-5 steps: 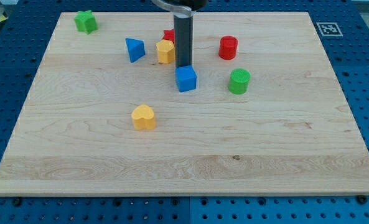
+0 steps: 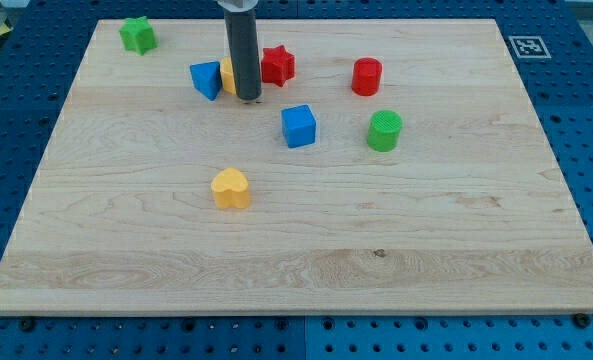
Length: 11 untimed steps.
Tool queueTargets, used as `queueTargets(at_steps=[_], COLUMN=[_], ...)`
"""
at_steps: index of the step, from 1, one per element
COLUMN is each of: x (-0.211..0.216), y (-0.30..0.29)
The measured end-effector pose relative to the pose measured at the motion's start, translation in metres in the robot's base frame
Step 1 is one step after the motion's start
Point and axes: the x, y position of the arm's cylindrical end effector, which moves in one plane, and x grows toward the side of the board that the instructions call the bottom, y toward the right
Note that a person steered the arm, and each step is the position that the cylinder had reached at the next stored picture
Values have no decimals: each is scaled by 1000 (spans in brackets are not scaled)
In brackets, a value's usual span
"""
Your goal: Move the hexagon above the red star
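The yellow hexagon [image 2: 228, 77] lies near the view's top, mostly hidden behind my rod. The red star [image 2: 277, 64] is just to its right. A blue triangle [image 2: 206, 79] touches or nearly touches the hexagon on its left. My tip [image 2: 248, 97] stands on the board against the hexagon's right front side, between it and the red star.
A blue cube [image 2: 298, 126] lies below and right of the tip. A red cylinder [image 2: 367, 76] and a green cylinder [image 2: 384, 130] lie to the right. A yellow heart [image 2: 231, 188] lies lower down. A green star [image 2: 136, 34] sits at the top left corner.
My rod moved left from beside the blue cube. The yellow hexagon and the blue triangle slid left, and the red star now shows in full.
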Motion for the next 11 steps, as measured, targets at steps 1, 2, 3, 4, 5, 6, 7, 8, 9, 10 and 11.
queueTargets(at_steps=[1,2,3,4,5,6,7,8,9,10,11], x=[-3,-14,-23,-34,-39,-40,-49,-64,-69,-75,-78], y=[-3,-14,-22,-36,-47,-61,-72,-73,-66,-58,-50])
